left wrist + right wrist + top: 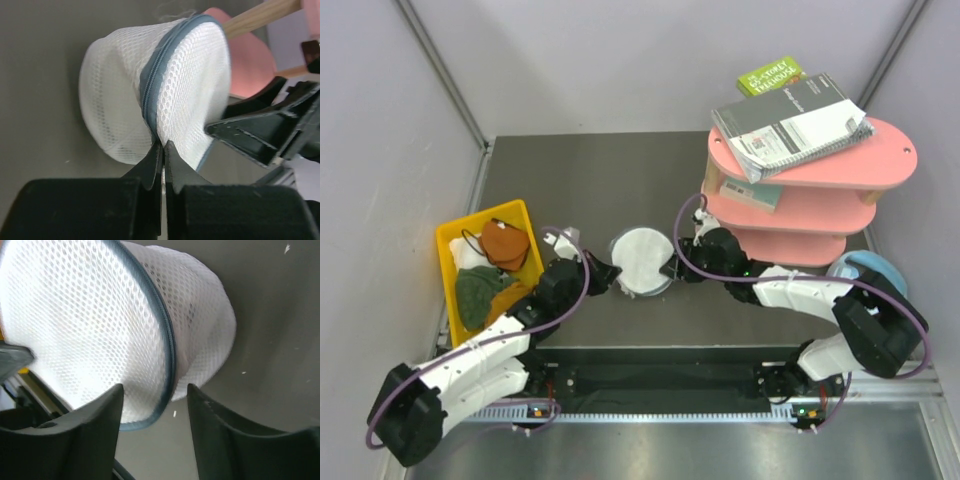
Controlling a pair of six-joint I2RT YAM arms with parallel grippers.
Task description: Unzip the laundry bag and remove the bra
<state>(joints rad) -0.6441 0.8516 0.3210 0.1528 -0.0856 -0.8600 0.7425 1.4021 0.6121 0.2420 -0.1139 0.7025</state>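
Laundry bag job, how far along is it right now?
Done: the left gripper is shut on the laundry bag at its seam. In hand: the right gripper, open, straddles the rim at the zipper. Left: the zipper looks closed wherever it shows, so unzipping and taking out the bra both remain. The bra itself isn't visible.

"Where's the left arm (480, 355) sitting?"

"It stretches from the lower left of the overhead frame up toward the middle. The left pincer (161, 146) is squeezed tight, fingers pressed together on the mesh of the laundry bag (190, 75)."

"And the right arm (800, 290)?"

"It's folded in from the lower right, wrist reaching left to centre. The right pincer (155, 392) gapes, fingers apart, with the bag's rim showing between them."
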